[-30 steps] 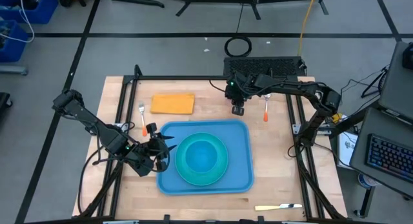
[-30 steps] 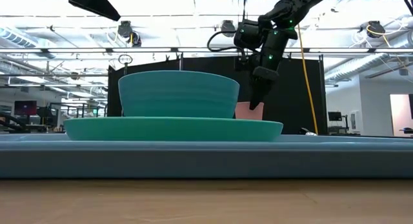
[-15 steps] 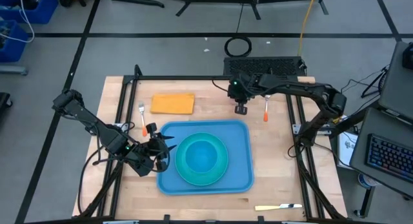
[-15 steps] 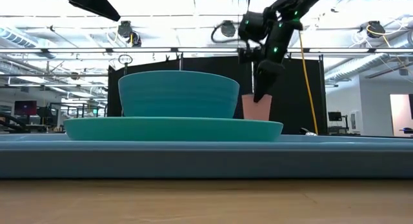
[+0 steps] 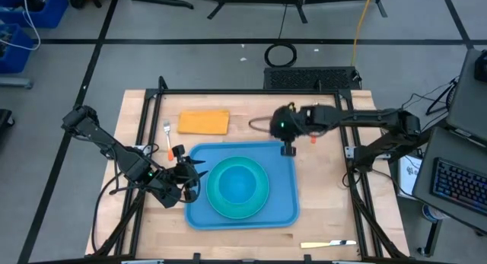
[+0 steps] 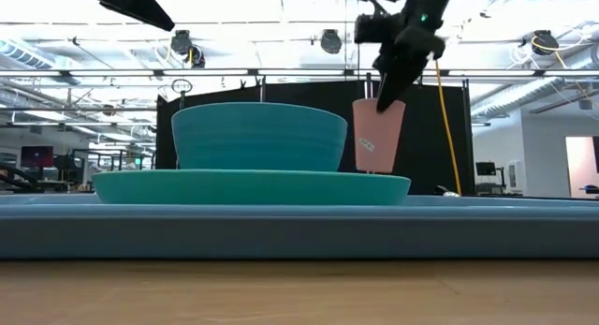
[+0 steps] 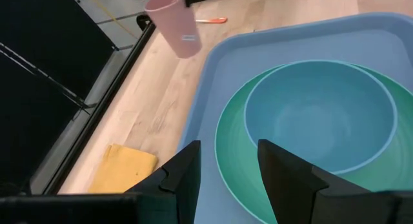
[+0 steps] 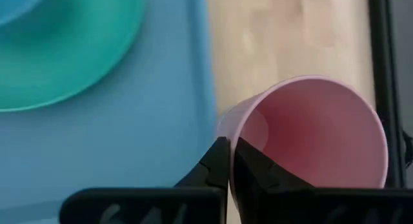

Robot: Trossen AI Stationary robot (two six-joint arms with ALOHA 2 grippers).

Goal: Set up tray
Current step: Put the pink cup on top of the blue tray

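Lifted since the earlier frame, the pink cup hangs pinched in the right gripper over the tray's upper-right corner; left gripper stays parted, centre-left.

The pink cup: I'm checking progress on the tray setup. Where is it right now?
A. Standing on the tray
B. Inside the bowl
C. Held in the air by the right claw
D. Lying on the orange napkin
C: the right claw pinches the pink cup's rim, lifted near the tray's far corner.

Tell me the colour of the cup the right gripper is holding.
Pink; the cup shows best in the low view, pinched by the right gripper.
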